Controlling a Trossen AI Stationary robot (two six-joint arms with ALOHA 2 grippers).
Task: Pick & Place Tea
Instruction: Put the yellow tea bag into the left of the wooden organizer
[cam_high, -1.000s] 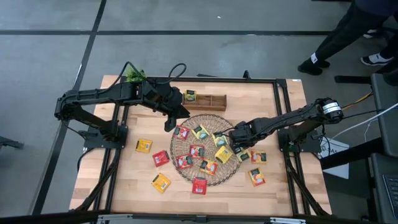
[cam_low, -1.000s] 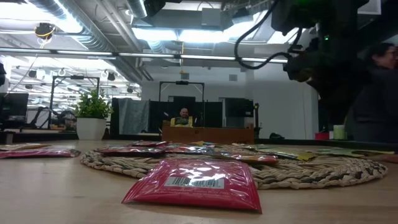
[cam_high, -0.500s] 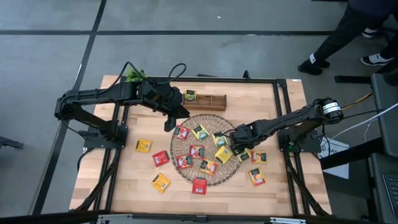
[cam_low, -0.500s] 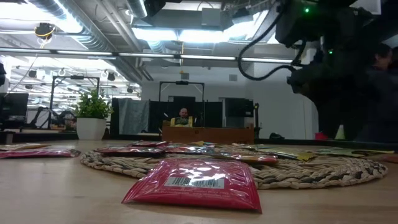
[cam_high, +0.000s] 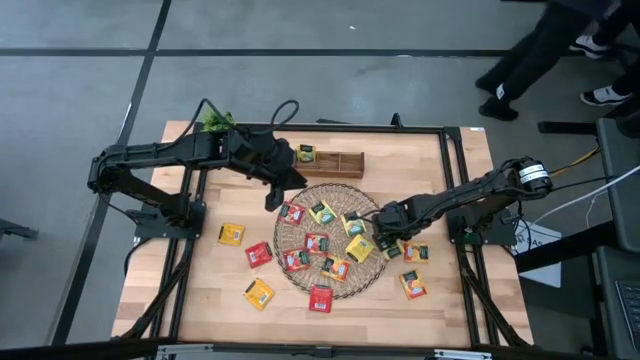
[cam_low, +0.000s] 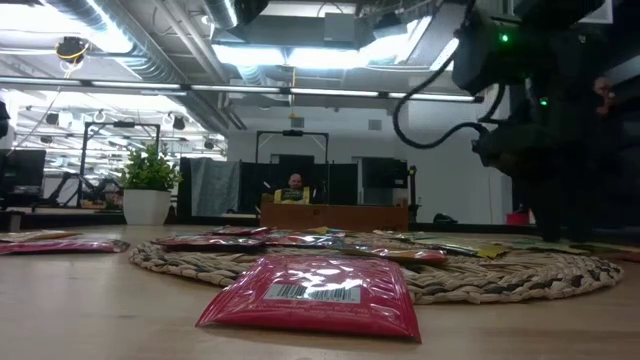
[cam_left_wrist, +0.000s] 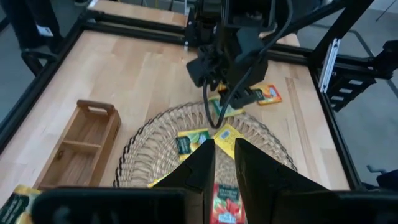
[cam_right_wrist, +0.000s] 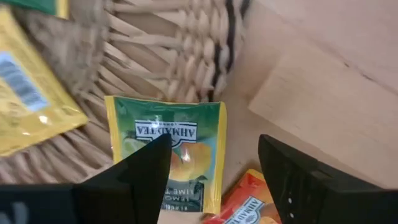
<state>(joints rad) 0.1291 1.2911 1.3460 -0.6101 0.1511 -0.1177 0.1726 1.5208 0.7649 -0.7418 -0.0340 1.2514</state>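
Two arms reach inward; right end effector (cam_high: 385, 240) spread over sachet (cam_right_wrist: 171, 152).

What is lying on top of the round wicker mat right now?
Several tea sachets in red, yellow and green lie flat on the wicker mat, some overlapping. The right claw hangs open over its edge, above a green sachet. Anything beneath the arm is hidden.
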